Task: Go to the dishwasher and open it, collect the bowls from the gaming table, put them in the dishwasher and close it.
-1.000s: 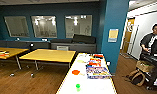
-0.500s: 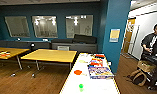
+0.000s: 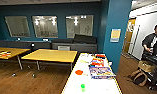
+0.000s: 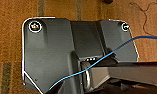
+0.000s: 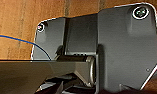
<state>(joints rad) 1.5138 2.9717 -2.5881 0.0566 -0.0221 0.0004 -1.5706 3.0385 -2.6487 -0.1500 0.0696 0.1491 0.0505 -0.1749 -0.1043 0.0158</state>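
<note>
Claws: both wrist views give dark robot plate and bar over floor; fingers not made out, so spread or pressed together cannot be told for either arm.
Left wrist view: brown patterned carpet (image 4: 11, 45) under the plate, a blue cable (image 4: 114, 51) crossing it, a thin dark cord (image 4: 144, 15) lying on the carpet.
Right wrist view: wood-toned floor (image 5: 16, 22), a blue cable (image 5: 21, 41) curving in beside the plate.
Head view: long white table (image 3: 99, 86) with pale yellow edge, running away from the camera, just ahead and low in frame.
Bowls: red-orange bowl (image 3: 79, 72) on the near-middle of the white table; green bowl (image 3: 82, 87) nearer the camera, apart from the red one.
Other items on table: colourful boxes (image 3: 101, 71) stacked and spread along the far and right side, close to the red-orange bowl but apart from it.
Change from earlier: whole picture has shifted, table now slightly further right in frame but about the same size, so the camera has only turned a little; bowls lie as before relative to the boxes.
Surroundings: two square yellow-topped tables (image 3: 50, 55) to the left on wood floor; dark sofa (image 3: 74, 45) against a blue wall with windows (image 3: 44, 26); blue pillar (image 3: 114, 32) just right of the table's far end.
Person: seated at the right edge (image 3: 154, 42) with a rig; tan bag (image 3: 141, 75) on the floor beside them.
</note>
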